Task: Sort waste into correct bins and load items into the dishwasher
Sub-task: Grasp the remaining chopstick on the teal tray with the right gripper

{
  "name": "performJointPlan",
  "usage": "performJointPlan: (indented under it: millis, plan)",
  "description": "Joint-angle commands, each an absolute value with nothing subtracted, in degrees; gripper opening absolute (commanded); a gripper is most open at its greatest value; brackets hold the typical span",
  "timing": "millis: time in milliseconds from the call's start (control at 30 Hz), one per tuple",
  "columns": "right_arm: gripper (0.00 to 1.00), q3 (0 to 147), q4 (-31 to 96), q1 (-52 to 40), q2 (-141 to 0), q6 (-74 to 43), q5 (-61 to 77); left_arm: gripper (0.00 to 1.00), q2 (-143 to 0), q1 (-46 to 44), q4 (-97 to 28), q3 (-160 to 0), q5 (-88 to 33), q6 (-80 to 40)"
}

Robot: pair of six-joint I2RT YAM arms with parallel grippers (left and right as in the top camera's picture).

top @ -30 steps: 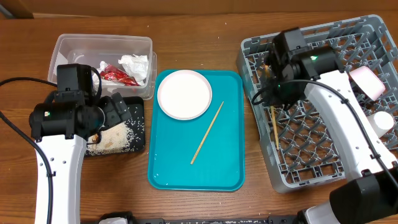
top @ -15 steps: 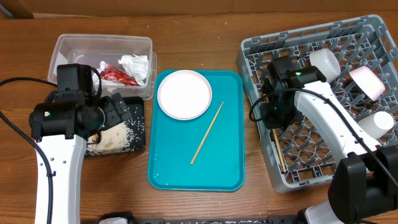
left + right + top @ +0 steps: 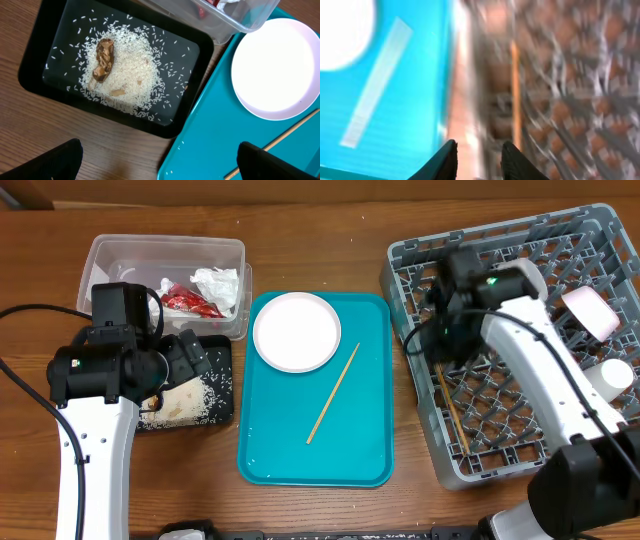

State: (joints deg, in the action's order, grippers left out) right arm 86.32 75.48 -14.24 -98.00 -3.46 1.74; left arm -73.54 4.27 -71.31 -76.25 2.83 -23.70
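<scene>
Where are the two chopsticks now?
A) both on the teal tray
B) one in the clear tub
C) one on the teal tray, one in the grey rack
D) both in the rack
C: one chopstick lies on the teal tray, the other chopstick in the grey rack.

No writing, label, brand or number can be read on anything here. The red wrapper (image 3: 185, 302) in the clear tub (image 3: 110, 250), ahead of the left fingers (image 3: 50, 162), is crumpled and too small to show any print. The close view over the rack is too blurred to read anything.
</scene>
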Motion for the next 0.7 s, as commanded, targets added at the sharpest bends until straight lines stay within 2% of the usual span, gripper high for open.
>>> performJointPlan:
  millis: [0,133,667]
  plan:
    - [0.32,94.0,72.2,-16.1,-97.0,-7.5,14.4,1.00,-73.8,4.6,-71.3,-76.5,3.0,-24.3]
    - [0.36,93.9,68.1,-19.3,-98.0,-14.0,15.1,1.00,-73.8,4.6,-71.3,-76.5,2.9,-24.5]
    - [0.37,92.9,66.8,-34.3,-114.3,-30.8,8.4,1.00,-73.8,4.6,-71.3,-76.5,3.0,-24.4]
